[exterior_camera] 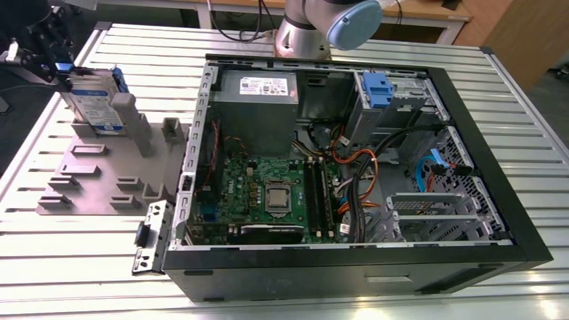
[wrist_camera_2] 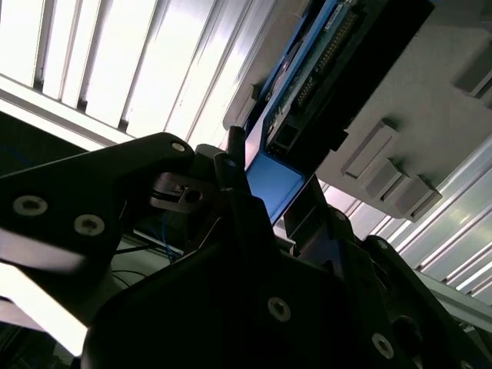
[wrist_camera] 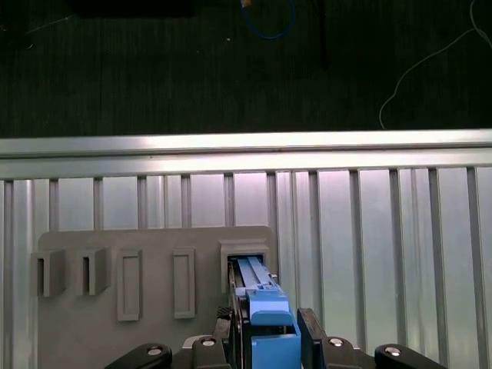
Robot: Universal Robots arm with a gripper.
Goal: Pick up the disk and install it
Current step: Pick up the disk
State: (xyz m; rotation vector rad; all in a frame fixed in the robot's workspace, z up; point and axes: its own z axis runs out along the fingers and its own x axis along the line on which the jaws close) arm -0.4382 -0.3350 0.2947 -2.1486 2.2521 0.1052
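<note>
Part-open hand around disk [exterior_camera: 93,101] standing in grey holder [exterior_camera: 98,193]; exterior view adds computer case [exterior_camera: 311,268].

No legible text — labels on the disk [exterior_camera: 93,101] and grey box [exterior_camera: 260,110] unreadable.

An open case [exterior_camera: 311,270] lay on the slatted table [exterior_camera: 80,267], motherboard [exterior_camera: 244,183] and orange cables [exterior_camera: 353,160] exposed; a grey slotted holder [exterior_camera: 93,190] sat just beside it.

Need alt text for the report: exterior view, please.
The gripper is part open around the top of the disk, which stands on edge in a grey holder at the exterior view's left. Beside it an open computer case lies on the slatted table, motherboard exposed.
</note>
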